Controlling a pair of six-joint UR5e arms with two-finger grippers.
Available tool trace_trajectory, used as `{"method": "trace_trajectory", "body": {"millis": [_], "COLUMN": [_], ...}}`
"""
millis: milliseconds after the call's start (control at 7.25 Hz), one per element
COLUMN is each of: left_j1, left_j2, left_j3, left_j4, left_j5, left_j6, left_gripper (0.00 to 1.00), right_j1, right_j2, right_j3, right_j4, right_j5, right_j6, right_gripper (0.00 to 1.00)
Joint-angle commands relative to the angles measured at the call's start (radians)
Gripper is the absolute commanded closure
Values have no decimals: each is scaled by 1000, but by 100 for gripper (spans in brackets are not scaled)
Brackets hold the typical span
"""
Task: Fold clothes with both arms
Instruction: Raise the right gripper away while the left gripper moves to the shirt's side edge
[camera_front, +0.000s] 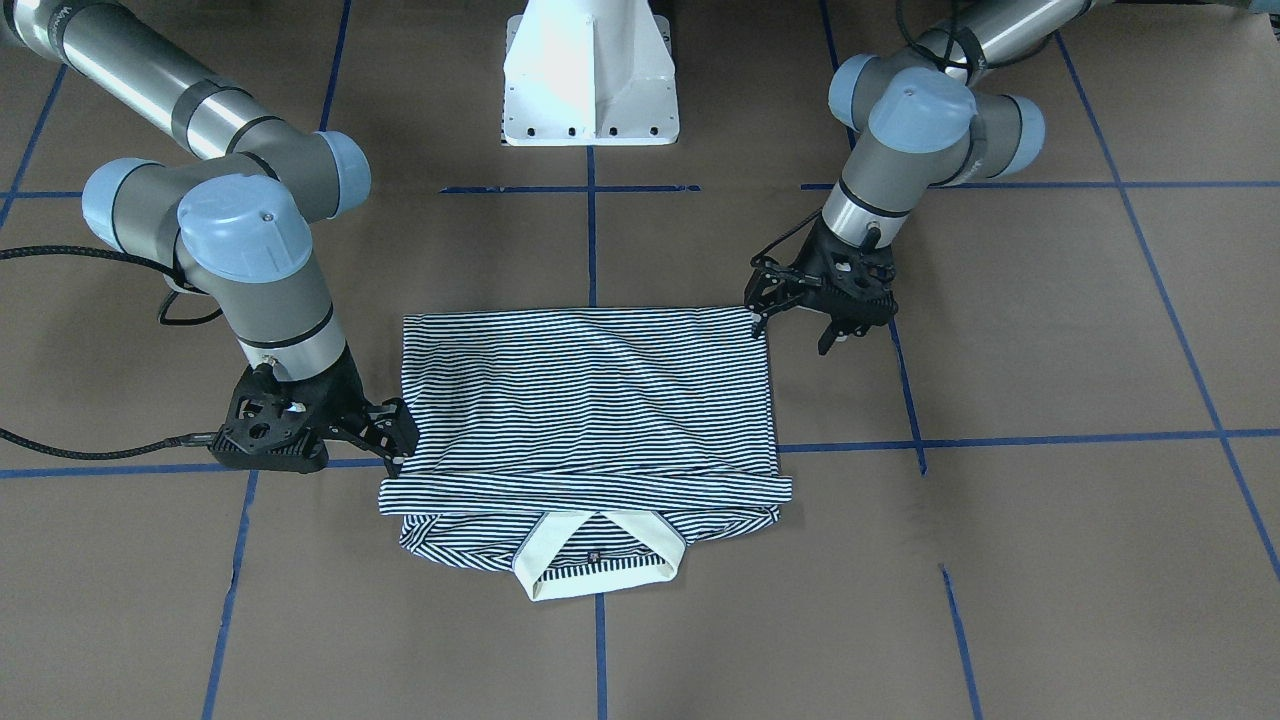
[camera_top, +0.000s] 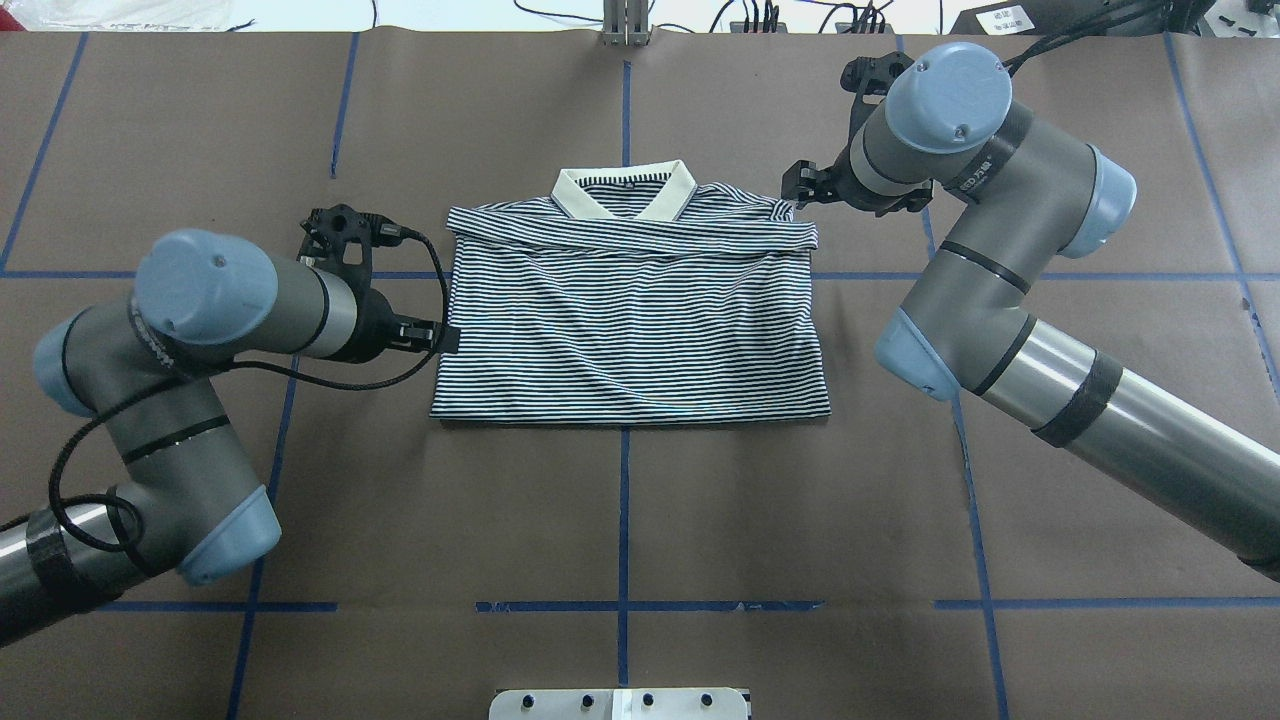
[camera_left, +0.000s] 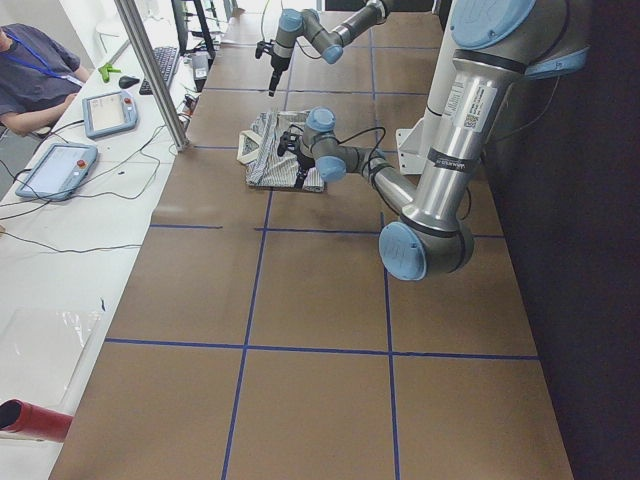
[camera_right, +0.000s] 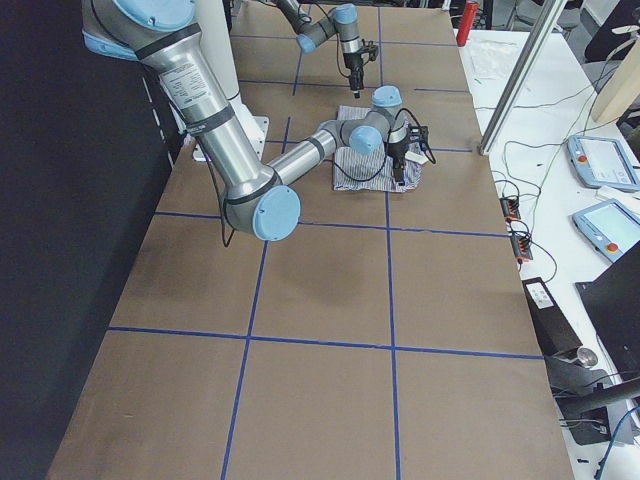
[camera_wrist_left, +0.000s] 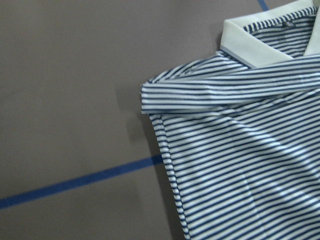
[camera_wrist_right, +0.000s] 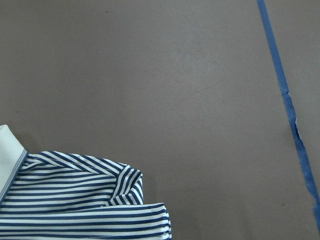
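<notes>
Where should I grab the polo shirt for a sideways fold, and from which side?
Probably at a side edge of the polo shirt, near the far corner where the folded layers stack, so one pinch catches them all. Come in low from outside that edge, where the left gripper sits.

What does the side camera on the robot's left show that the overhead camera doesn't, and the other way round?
Only the left side view: a seated person at a white bench beside the table, two handheld screens, a keyboard and a slanted metal pole.

Only the overhead view: the cream collar and thin stripes plainly, and the left pincer and right pincer at opposite edges of the shirt.

Both: the striped polo shirt, the left arm, the right arm, and the brown table with blue tape lines.
</notes>
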Motion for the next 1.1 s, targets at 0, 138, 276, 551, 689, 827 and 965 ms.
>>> {"method": "trace_trajectory", "body": {"millis": [0, 138, 276, 551, 689, 827, 965], "left_j1": [82, 84, 84, 85, 87, 88, 93], "left_j2": [21, 21, 21, 19, 19, 19, 19], "left_j3": [4, 8, 9, 9, 9, 9, 9], "left_j4": [-22, -22, -22, -22, -22, -22, -22], "left_j5": [76, 76, 76, 76, 76, 76, 76], "left_j6": [-110, -108, -108, -110, -110, -111, -125], "left_gripper": [49, 49, 50, 52, 53, 57, 65], "right_j1": [0, 0, 0, 0, 0, 0, 0], "right_j2": [-6, -4, -6, -6, -6, -6, -6], "right_j3": [3, 3, 3, 3, 1, 3, 1], "right_j4": [1, 1, 1, 1, 1, 1, 1], "right_j5": [-2, -2, -3, -5, -5, -5, -5], "right_j6": [-1, -1, -1, -1, -1, -1, -1], "right_gripper": [0, 0, 0, 0, 0, 0, 0]}}
